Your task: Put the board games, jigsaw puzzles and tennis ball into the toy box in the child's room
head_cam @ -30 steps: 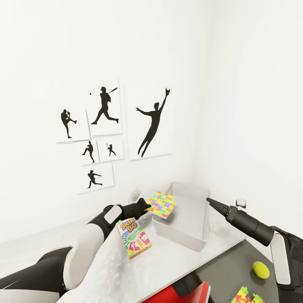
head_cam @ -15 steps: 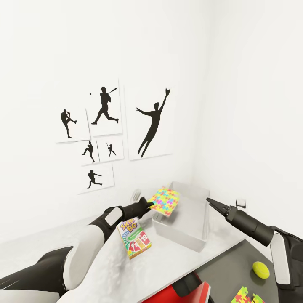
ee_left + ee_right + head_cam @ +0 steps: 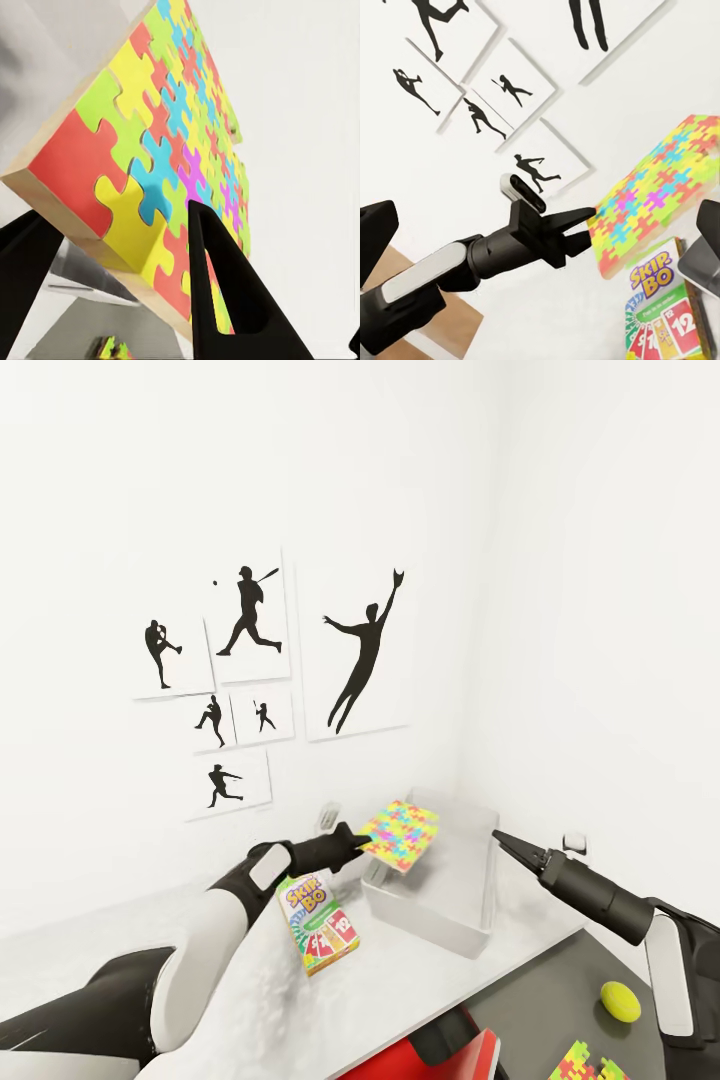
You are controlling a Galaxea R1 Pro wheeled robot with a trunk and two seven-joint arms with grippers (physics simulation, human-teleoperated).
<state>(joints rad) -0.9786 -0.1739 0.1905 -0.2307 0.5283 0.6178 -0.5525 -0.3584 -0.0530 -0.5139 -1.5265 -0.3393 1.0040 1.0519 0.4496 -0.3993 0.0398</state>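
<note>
Bright-coloured jigsaw puzzle (image 3: 401, 834) being carried, pinched at its edge by the left gripper (image 3: 352, 843), above the toy box (image 3: 440, 905) at lower centre, likely needing lowering and letting go next.

The robot's left arm (image 3: 190, 950) is built of smooth glossy white shell segments joined by black sections, with a small pale grey rounded panel set into the black forearm near the wrist. Its black left gripper (image 3: 352, 842) ends in flat, tapering wedge-shaped fingers (image 3: 225, 300) with a matte finish. The right arm (image 3: 640, 930) has a dark grey cylindrical forearm beside a white shell, and its black right gripper (image 3: 500, 841) narrows to a sharp point.
</note>
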